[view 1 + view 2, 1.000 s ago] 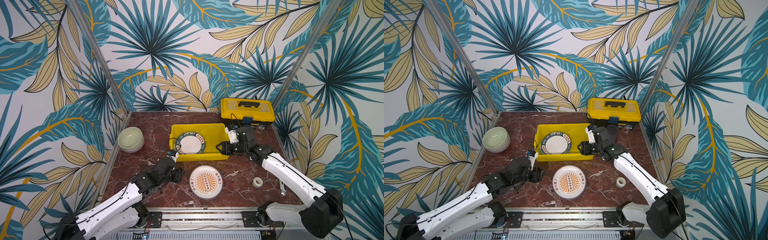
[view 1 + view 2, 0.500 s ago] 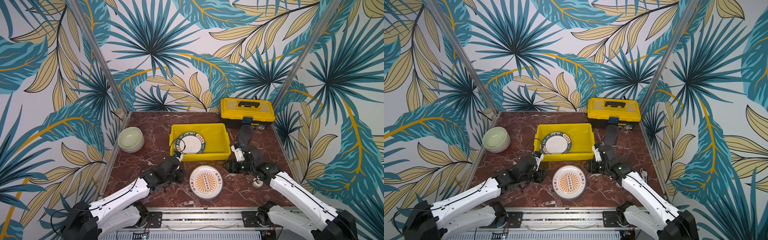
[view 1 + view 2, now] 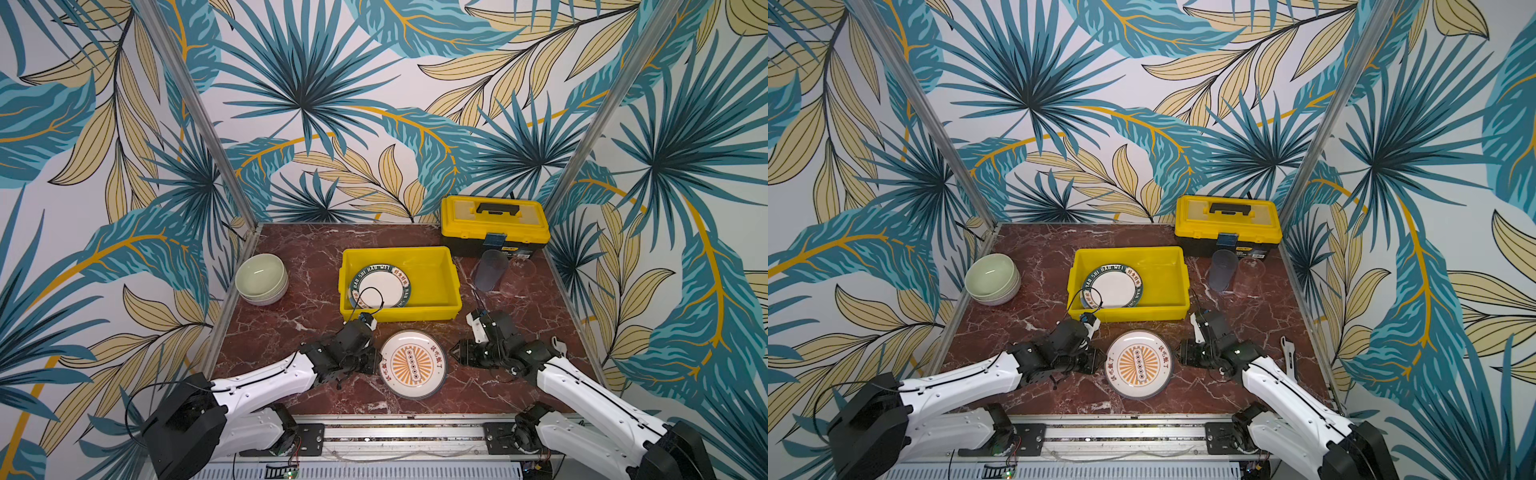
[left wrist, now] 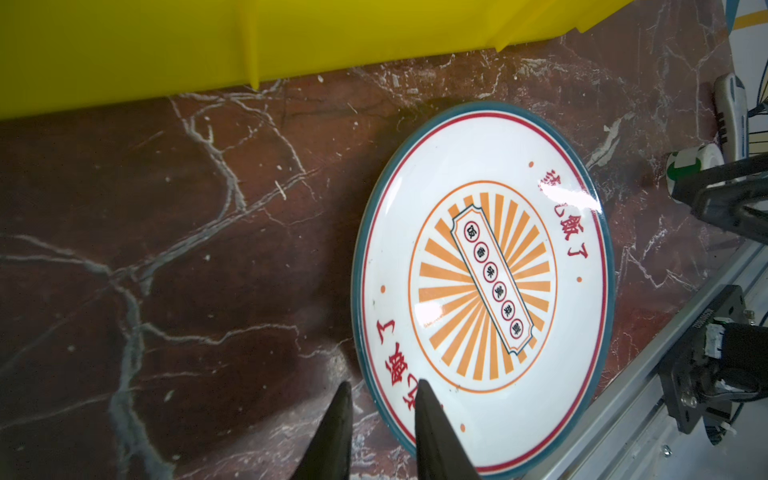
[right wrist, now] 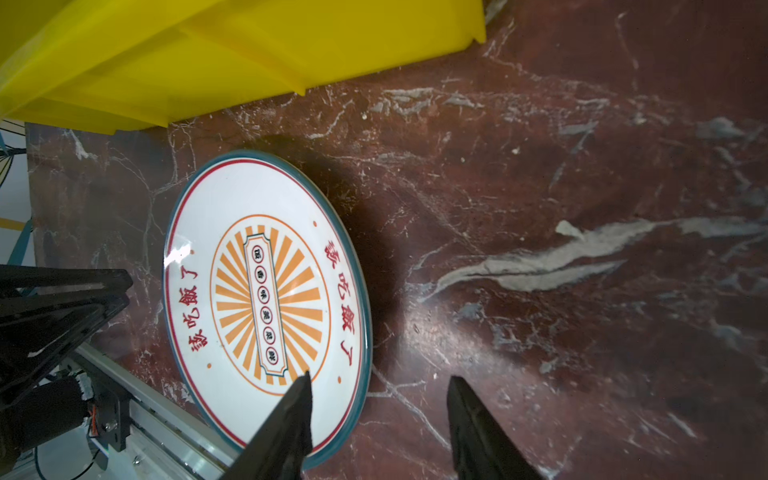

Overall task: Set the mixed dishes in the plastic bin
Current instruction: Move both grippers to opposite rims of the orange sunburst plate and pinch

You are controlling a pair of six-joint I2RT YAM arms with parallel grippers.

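Change noted: your right pincer [image 5: 380, 377] has left the yellow bin [image 3: 415, 314] and dropped beside the sunburst plate [image 3: 412, 364], jaws apart, one finger over the rim. Your left pincer [image 4: 382, 384] has narrowed astride the opposite rim; whether it bites, I cannot tell. The plate lies flat on the marbled counter [image 3: 291, 324], just in front of the bin, so a two-sided lift looks imminent. Glazed, glossy, shallow disc with a thin lip: likely slippery. Bin: smooth moulded plastic, lettered plate [image 3: 380, 286] already inside.
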